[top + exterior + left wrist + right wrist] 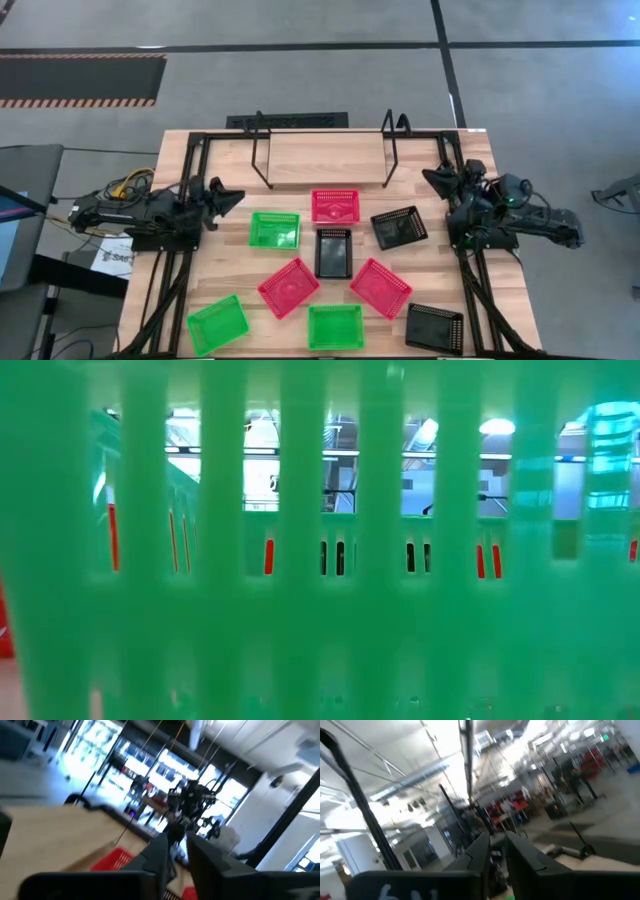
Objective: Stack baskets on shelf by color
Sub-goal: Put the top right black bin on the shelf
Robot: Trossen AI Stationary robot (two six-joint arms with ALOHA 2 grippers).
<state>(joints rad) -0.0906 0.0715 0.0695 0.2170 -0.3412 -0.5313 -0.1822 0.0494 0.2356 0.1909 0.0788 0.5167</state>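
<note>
A large industrial hall or robotics workshop is shown. A grey concrete floor (300, 90) marked with dark lines and a hazard-striped mat (80, 80) is seen around the wooden table (180, 150). Beyond the right gripper (492, 851), a high ceiling with pipes, bright lights and distant red equipment is seen.

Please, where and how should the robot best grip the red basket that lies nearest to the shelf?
Probably from above, on one long rim wall of the red basket, one finger inside and one outside. It lies flat with its mouth up, and its thin mesh walls stand upright. The side facing the shelf is free; a black basket sits close in front.
</note>
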